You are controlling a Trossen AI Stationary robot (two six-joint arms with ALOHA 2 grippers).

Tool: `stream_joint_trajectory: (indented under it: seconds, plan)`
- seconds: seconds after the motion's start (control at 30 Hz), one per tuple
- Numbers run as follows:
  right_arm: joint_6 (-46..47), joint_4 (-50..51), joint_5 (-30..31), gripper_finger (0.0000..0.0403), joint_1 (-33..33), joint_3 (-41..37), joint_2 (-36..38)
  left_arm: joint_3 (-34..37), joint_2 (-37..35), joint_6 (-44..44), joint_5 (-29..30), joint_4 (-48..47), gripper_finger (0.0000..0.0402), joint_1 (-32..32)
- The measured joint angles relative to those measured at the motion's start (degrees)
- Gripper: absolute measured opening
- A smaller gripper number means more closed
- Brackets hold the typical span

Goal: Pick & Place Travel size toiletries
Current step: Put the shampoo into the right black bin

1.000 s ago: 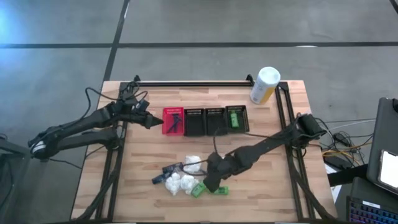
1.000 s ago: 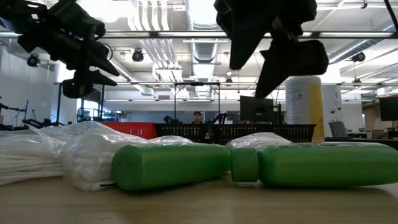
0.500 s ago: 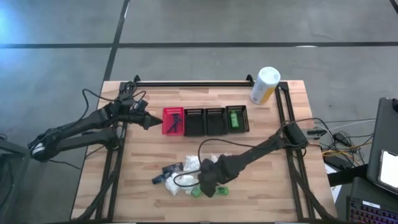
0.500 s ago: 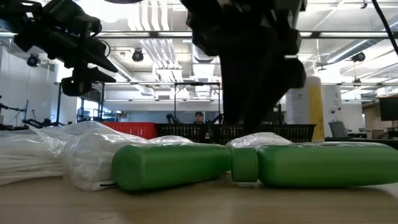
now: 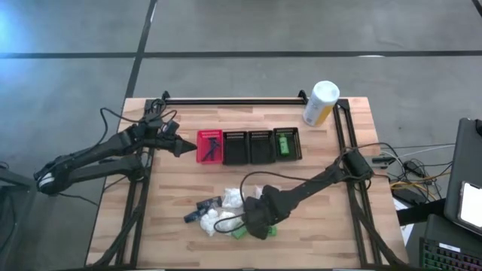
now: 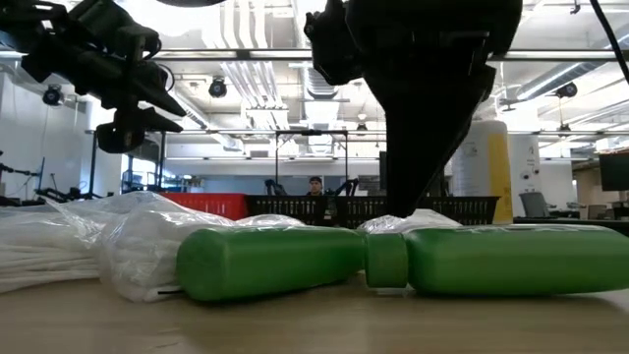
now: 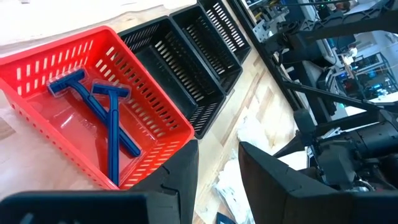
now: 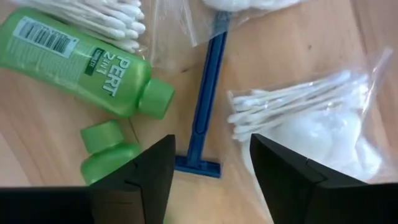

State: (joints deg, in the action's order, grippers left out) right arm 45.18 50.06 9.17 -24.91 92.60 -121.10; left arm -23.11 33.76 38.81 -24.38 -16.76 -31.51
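Right gripper [image 8: 211, 168] down over the toiletry pile, near side of the red basket [image 5: 209, 146]; fingers apart, nothing between them but a blue razor [image 8: 205, 106] lying on the wood. Right wrist view alone gives detail: two green bottles [image 8: 81, 56], cotton-swab bags [image 8: 298, 118]; high view shows only white lumps and green bits, partly under the arm. Low view: bottles [image 6: 265, 261] lying end to end, bags [image 6: 108, 241] beside, gripper just a dark mass.

Left gripper [image 7: 217, 168] hovers by the red basket, fingers apart, empty. Left wrist view shows two blue razors [image 7: 102, 118] in the basket [image 7: 155, 118]; high view barely. Black baskets [image 5: 260, 146] beside; green item [image 5: 283, 144] in the far one. Canister [image 5: 320, 103] beyond.
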Motion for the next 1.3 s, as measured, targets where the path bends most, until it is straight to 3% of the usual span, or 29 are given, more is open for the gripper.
stream_joint_trajectory:
  seconds: [0.33,0.63,1.07,1.3]
  plan:
    - [-2.35,-2.82,-0.02,0.0254,0.03,-1.07,0.0,0.0,0.0,-0.04,0.4,0.0,0.012,0.0]
    - [-2.4,-2.77,-0.07,0.0267,0.04,-1.16,0.0,0.0,0.02,-0.02,0.37,0.0,0.012,0.0]
    - [-4.84,5.71,0.04,0.0232,-1.41,-1.2,0.0,0.0,0.12,5.35,0.38,0.0,0.012,0.0]
    - [-4.86,5.73,4.29,0.022,-4.16,-1.2,0.0,0.0,0.13,5.64,0.39,0.0,0.012,0.0]
